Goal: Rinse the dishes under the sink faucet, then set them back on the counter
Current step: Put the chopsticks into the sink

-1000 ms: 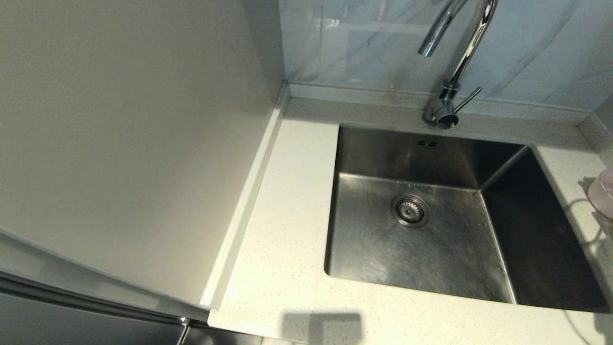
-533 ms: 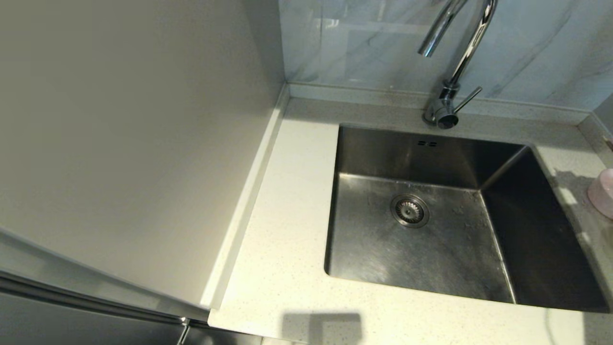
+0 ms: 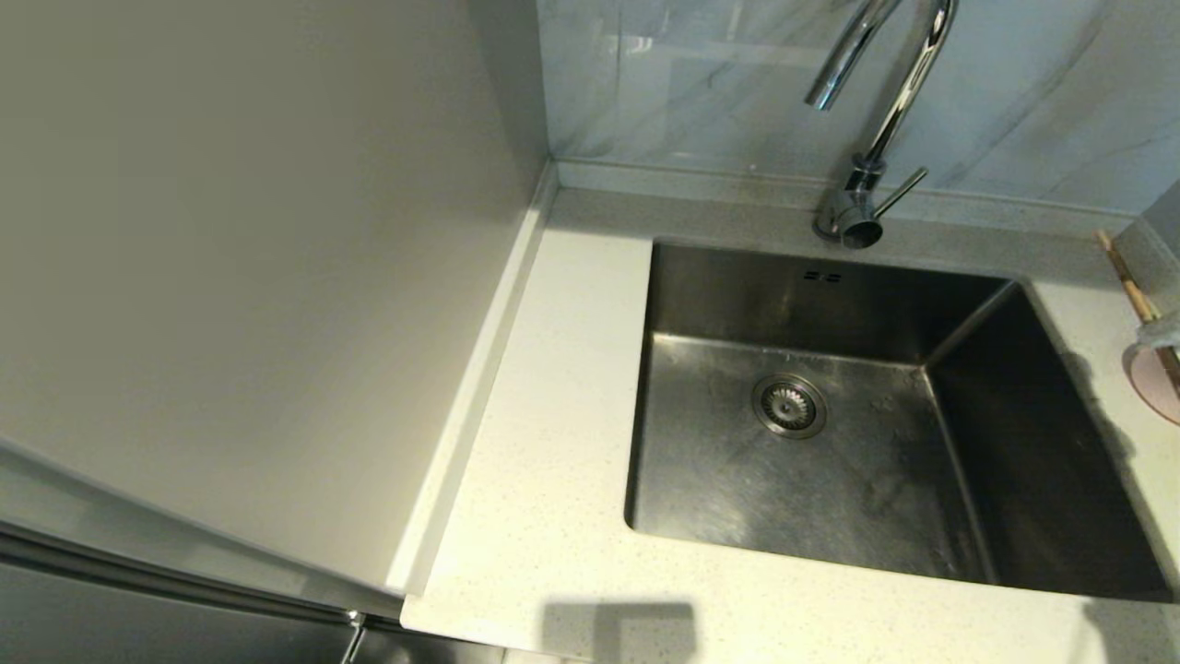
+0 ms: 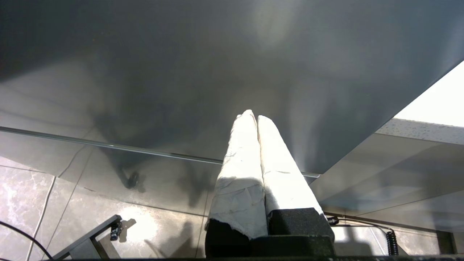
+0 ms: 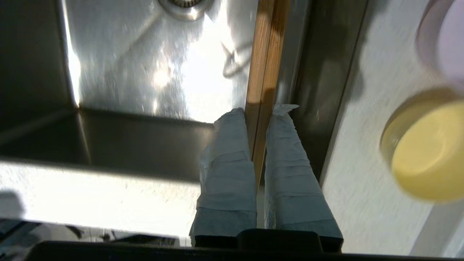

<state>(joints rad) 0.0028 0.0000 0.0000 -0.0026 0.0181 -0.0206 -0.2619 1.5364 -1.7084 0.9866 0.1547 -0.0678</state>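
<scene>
My right gripper (image 5: 259, 110) is shut on the two brown wooden chopsticks (image 5: 266, 54), which it holds side by side above the right rim of the steel sink (image 5: 145, 72). In the head view the chopsticks (image 3: 1120, 267) slant in at the right edge, above the counter (image 3: 553, 369). The pale pink bowl (image 3: 1157, 387) stands on the counter just behind them, partly cut off. The yellow bowl (image 5: 424, 152) sits beside the pink bowl (image 5: 444, 36) on the counter. The chrome faucet (image 3: 890, 101) arches over the sink's back, and no water shows. My left gripper (image 4: 253, 116) hangs shut and empty, parked low by the cabinet front.
A tall grey cabinet panel (image 3: 258, 277) walls off the counter's left side. The marbled wall panel (image 3: 701, 83) rises behind the faucet's thin side lever (image 3: 902, 192). The round strainer drain (image 3: 789, 406) lies in the basin floor, with the overflow slots (image 3: 821, 276) on the back wall.
The chopsticks and a fingertip of my right gripper have come into the head view at the right edge, partly covering the pink bowl. The shadows on the right counter have shifted.
</scene>
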